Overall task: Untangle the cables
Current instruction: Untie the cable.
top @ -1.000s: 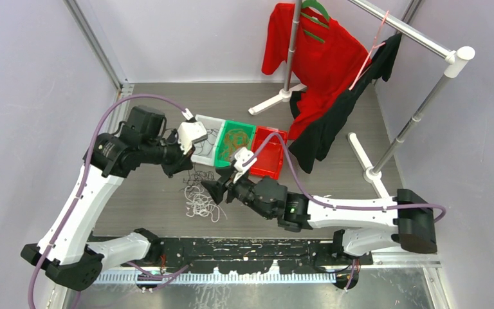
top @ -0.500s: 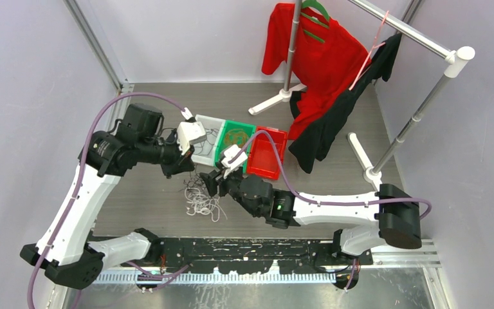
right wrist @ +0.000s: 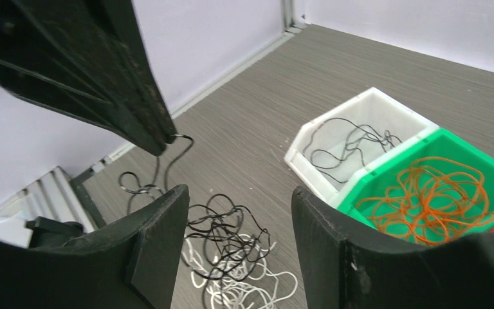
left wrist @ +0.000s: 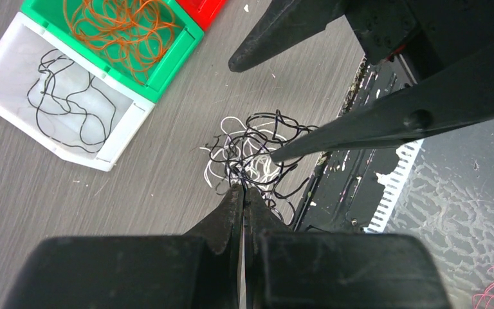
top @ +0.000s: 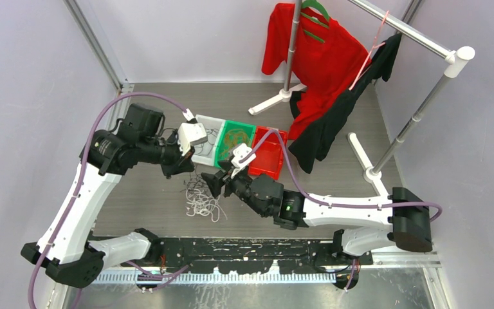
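While my left jaws are pressed shut on one black strand (right wrist: 179,148), I take the step in hand to be drawing that strand out of the tangle. The right wrist view shows it hooked at their tip and trailing down to the heap. In the overhead view these jaws hang above the counter (top: 135,193), with the cables (top: 201,201) lying at about 5 o'clock from them.

The cables (left wrist: 251,154) are a loose knot of black loops hanging from my left jaws above white loops lying on the counter, and the black ones cross over the white.

My right jaws stand wide open with nothing between them. They hover well above the heap, at about 2 o'clock from it in the overhead view, and their tips point toward it.

Farther right, at about 1 o'clock from the heap, sit the bins. The white bin (left wrist: 6,71) holds a black cable. Touching it is the green bin (left wrist: 179,67), which holds orange ones. The red bin (top: 267,158) comes last in the row.

As I judge it, the next move calls for my right jaws to come down and close on the rest of the knot, holding it still. My left jaws can then lift away slowly. If the knot is not held, I expect the whole bunch to rise with the strand. Once freed, the black strand likely belongs in the white bin.
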Controlling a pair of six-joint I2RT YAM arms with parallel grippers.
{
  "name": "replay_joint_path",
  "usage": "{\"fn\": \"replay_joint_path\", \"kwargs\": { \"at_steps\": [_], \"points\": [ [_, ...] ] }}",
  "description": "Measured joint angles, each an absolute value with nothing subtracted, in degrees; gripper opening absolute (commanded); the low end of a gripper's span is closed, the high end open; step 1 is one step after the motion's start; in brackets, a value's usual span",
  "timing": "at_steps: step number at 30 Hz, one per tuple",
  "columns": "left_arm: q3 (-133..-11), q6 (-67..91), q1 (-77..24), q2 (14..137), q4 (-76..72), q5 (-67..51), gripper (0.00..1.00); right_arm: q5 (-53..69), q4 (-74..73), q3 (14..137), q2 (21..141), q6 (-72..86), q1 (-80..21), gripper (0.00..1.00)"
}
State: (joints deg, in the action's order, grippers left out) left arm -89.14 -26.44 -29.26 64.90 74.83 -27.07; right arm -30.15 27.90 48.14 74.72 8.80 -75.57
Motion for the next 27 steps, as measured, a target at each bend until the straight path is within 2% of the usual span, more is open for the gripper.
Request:
{"fn": "replay_joint_path", "kwargs": {
  "at_steps": [8, 16, 27],
  "points": [
    [-89.2, -26.5, -29.3, 64.9, 74.8, -27.1, 0.00, -24.4, 29.3, 48.2, 74.7, 10.8, -75.5, 0.63],
    [-89.9, -27.4, -29.3, 64.9, 75.5, -27.8, 0.00, -26.1, 29.3, 50.9, 79.2, 10.6, -75.4, 0.56],
    [-92.4, -29.6, -29.3, 66.1, 80.2, -31.9, 0.00, -31.6, 30.5, 54.1, 85.3, 10.2, -75.2, 0.60]
  ]
}}
